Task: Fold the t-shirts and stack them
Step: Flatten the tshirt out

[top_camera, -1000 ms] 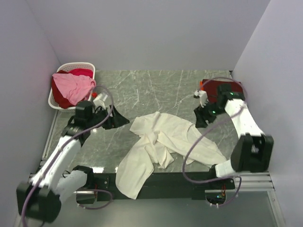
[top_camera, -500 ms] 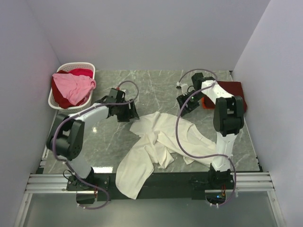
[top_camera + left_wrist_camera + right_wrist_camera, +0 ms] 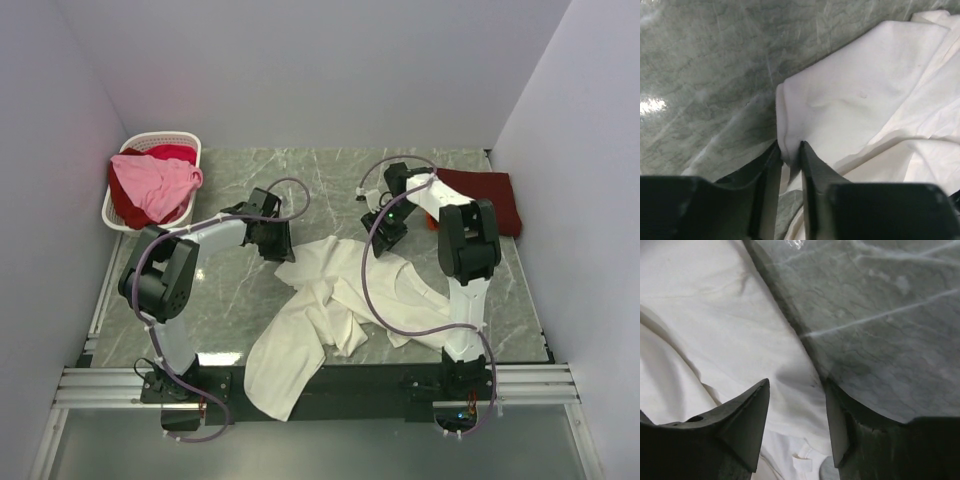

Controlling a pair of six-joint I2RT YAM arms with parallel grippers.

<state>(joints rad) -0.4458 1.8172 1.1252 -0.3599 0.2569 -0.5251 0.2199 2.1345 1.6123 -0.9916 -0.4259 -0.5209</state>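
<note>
Matt cream cloth shirt (image 3: 340, 290) on glossy, seemingly marble table (image 3: 320, 185).

Crumpled cream t-shirt (image 3: 320, 290) centre, dark red t-shirt (image 3: 500, 195) far right, basket (image 3: 113, 213) far left

The cream-white shirt (image 3: 865, 100) runs off the edges of both wrist views, and the bit of its hem between the left fingers (image 3: 812, 170) disappears behind them. From above, the pink shirt (image 3: 150, 185) covers most of the red shirt (image 3: 172, 152) in the basket (image 3: 193, 140), so how deep the pile goes cannot be told. The right arm (image 3: 425, 187) overlaps the left end of the dark red shirt (image 3: 490, 190).
</note>
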